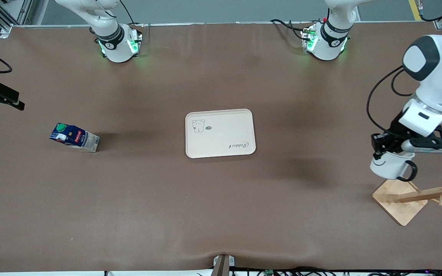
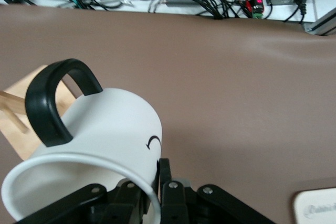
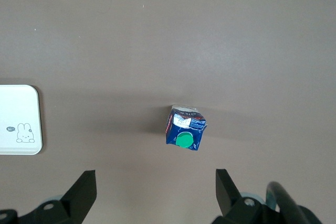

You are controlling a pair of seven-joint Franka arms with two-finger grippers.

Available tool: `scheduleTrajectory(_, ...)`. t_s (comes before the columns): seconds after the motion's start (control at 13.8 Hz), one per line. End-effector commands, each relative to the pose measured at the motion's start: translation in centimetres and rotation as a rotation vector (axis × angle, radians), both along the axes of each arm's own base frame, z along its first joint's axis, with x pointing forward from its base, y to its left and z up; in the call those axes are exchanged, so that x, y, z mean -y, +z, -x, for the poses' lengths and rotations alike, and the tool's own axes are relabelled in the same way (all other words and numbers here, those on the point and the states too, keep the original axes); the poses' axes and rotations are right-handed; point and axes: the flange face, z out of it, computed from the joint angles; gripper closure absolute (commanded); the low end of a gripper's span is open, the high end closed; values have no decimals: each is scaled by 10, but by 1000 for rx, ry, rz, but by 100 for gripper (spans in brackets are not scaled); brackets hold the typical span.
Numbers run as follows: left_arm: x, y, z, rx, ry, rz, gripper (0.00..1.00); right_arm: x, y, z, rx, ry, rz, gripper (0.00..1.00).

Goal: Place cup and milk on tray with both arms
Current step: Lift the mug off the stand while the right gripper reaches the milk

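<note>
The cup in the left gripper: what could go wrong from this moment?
1. The left gripper pinches the cup only by its rim, so it might tilt or slip on the way to the tray.
2. The cup hangs just above the wooden rack; its handle could catch a peg.
3. The milk still stands on the table; the open right gripper above it could knock it over.

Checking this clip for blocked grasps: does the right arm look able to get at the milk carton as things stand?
Probably yes. The right gripper is open above the upright milk carton, which stands alone on bare table, nothing beside it.
</note>
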Motion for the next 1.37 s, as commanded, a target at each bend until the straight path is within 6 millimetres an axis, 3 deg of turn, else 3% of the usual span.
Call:
scheduleTrajectory(0.0, 33, 12, 3, -38, 9, 6, 100, 1, 3, 0, 4, 0, -2, 0)
scheduleTrajectory(0.22, 85, 3, 13, -88, 22, -55, 100, 1, -3, -4, -2, 0, -2, 0)
scheduleTrajectory(0.43, 144, -20, 26, -159, -46, -51, 100, 1, -13, -9, -19, -2, -2, 0)
scheduleTrajectory(0.72, 244, -52, 46, -302, -59, -9, 100, -4, -63, -34, -86, 11, 30, 0)
scheduleTrajectory(0.94, 310, -82, 56, -324, -21, -34, 100, -1, -105, -39, -88, 5, 30, 0)
scheduleTrajectory(1.16, 376, -133, 83, -391, -16, -51, 100, 2, -145, -37, -88, -3, 30, 0)
scheduleTrajectory(1.3, 407, -161, 85, -433, -44, -37, 100, 3, -156, -33, -99, 0, 32, 0)
